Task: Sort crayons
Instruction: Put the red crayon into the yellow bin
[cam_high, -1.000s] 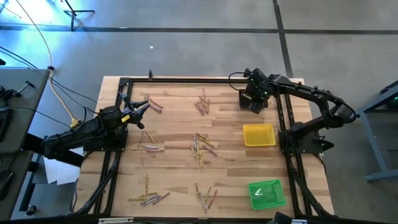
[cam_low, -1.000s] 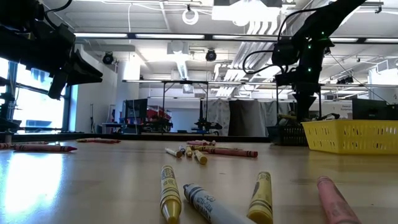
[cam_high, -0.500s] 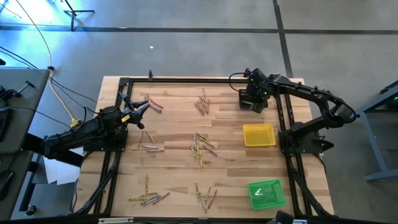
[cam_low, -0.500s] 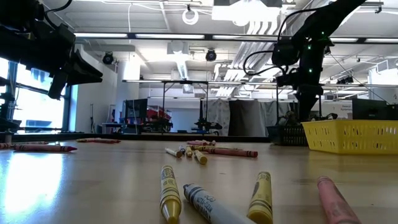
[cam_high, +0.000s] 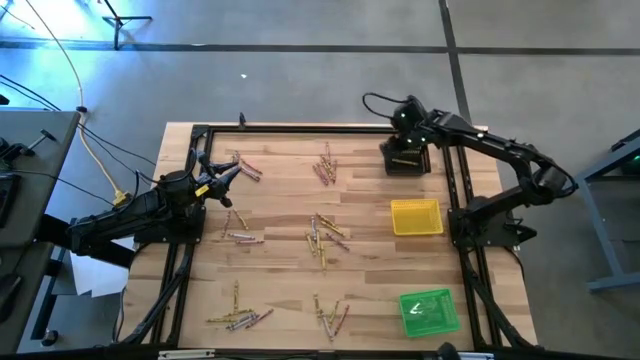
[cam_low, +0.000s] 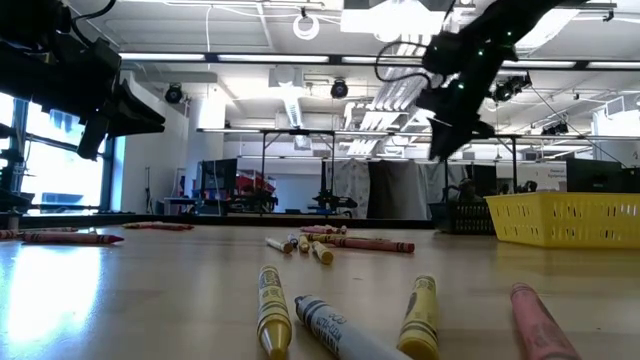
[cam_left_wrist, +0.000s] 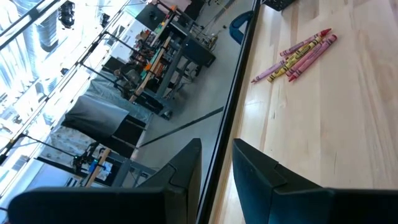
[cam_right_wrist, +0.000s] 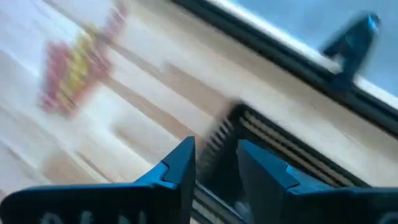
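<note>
Waiting at the table's left edge, the left gripper is seen with fingers slightly apart and nothing between them; a small crayon cluster lies just beyond its tips. More crayons are scattered mid-table, well apart from both grippers. The right gripper is raised over the black tray at the far edge, fingers parted and empty. A drop into that tray is judged complete; the next move calls for a reach back to a loose crayon. Compared with a second ago, the right arm has swung leftward and lifted, its fingers opened.
</note>
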